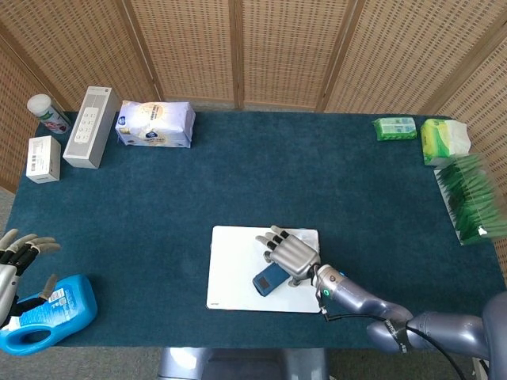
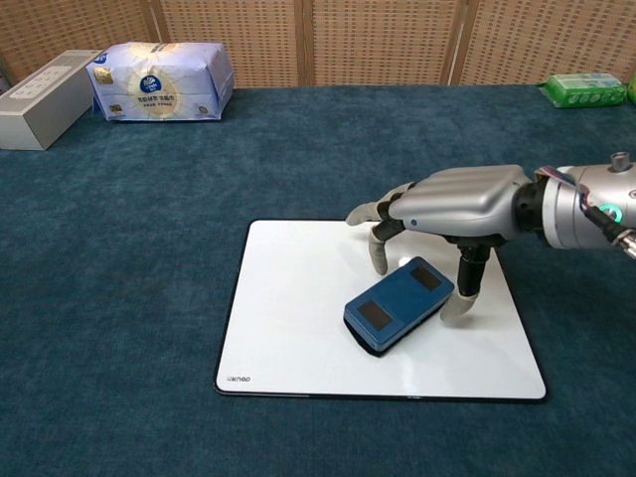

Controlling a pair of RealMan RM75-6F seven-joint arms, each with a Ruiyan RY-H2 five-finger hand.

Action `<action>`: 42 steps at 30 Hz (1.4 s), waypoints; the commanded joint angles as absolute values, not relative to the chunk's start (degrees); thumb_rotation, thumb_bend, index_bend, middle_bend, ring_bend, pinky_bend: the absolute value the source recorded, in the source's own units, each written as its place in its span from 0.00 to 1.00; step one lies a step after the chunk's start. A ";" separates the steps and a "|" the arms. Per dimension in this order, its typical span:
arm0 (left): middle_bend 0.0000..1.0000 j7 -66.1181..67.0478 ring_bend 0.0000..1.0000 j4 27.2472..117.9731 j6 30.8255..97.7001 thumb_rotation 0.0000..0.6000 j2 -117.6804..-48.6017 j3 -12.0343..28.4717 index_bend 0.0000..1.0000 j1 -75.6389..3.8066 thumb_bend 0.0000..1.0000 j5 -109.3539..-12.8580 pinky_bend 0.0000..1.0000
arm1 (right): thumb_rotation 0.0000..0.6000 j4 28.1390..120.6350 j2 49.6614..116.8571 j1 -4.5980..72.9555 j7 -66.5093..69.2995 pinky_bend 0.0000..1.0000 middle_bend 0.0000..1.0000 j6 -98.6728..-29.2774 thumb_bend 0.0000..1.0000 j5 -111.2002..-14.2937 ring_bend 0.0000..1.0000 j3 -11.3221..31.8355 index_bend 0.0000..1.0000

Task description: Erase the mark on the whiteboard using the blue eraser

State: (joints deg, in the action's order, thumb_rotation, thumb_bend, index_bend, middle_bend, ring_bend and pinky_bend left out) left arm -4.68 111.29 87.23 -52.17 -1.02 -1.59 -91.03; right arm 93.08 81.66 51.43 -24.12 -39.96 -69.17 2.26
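On the flat white whiteboard (image 2: 298, 318) | boxy blue eraser (image 2: 397, 303) is pinched by metallic right hand (image 2: 452, 214) | left hand (image 1: 20, 249) is spread, empty.

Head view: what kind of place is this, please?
Probably a staged test area for a robot, not a home or office. A table under dark blue cloth stands before woven screens, with assorted household goods along its edges: a tissue pack, a blue detergent bottle, green packets.
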 commanded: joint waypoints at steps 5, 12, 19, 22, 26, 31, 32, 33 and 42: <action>0.27 -4.57 0.19 111.34 87.06 1.00 -52.25 -1.07 0.29 -1.74 0.49 -91.36 0.00 | 1.00 95.07 80.31 51.19 -24.90 0.00 0.00 -41.23 0.00 -68.25 0.00 2.17 0.33; 0.27 -4.71 0.18 111.31 87.68 1.00 -52.05 -1.23 0.28 -1.30 0.49 -91.45 0.00 | 1.00 95.76 80.59 51.64 -26.48 0.00 0.00 -41.27 0.00 -66.91 0.00 1.54 0.33; 0.27 -5.21 0.18 110.97 87.76 1.00 -52.08 -1.25 0.28 -1.28 0.49 -91.60 0.00 | 1.00 95.76 81.54 52.20 -27.73 0.00 0.00 -41.36 0.00 -65.72 0.00 1.19 0.33; 0.27 -5.45 0.18 110.67 87.66 1.00 -52.13 -1.28 0.28 -1.26 0.49 -91.42 0.00 | 1.00 95.51 81.79 52.40 -28.21 0.00 0.00 -41.42 0.00 -65.05 0.00 1.05 0.34; 0.27 -5.89 0.18 110.32 87.69 1.00 -52.29 -1.22 0.28 -1.24 0.49 -91.27 0.00 | 1.00 95.70 81.79 52.54 -28.46 0.00 0.01 -41.67 0.00 -64.47 0.00 0.97 0.40; 0.27 -6.14 0.18 109.97 87.44 1.00 -52.56 -1.23 0.27 -1.35 0.49 -91.24 0.00 | 1.00 96.35 81.69 52.57 -27.95 0.00 0.06 -41.92 0.00 -64.12 0.00 1.05 0.59; 0.27 -6.18 0.18 109.91 87.37 1.00 -52.65 -1.22 0.27 -1.38 0.49 -91.19 0.00 | 1.00 96.51 81.61 52.58 -27.78 0.00 0.07 -41.92 0.00 -64.01 0.00 1.04 0.62; 0.27 -6.18 0.18 109.88 87.28 1.00 -52.69 -1.24 0.26 -1.41 0.50 -91.16 0.00 | 1.00 96.66 81.58 52.51 -27.53 0.00 0.07 -42.02 0.00 -63.76 0.00 1.06 0.65; 0.27 -6.10 0.17 109.91 87.43 1.00 -52.59 -1.28 0.26 -1.30 0.49 -91.18 0.00 | 1.00 96.43 82.19 52.39 -24.71 0.00 0.11 -43.32 0.00 -64.66 0.00 2.55 0.70</action>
State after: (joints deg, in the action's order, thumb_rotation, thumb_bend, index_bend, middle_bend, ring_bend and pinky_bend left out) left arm -6.10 109.91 87.43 -52.59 -1.28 -1.29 -91.18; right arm 96.67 81.98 52.36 -25.14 -43.23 -64.56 2.22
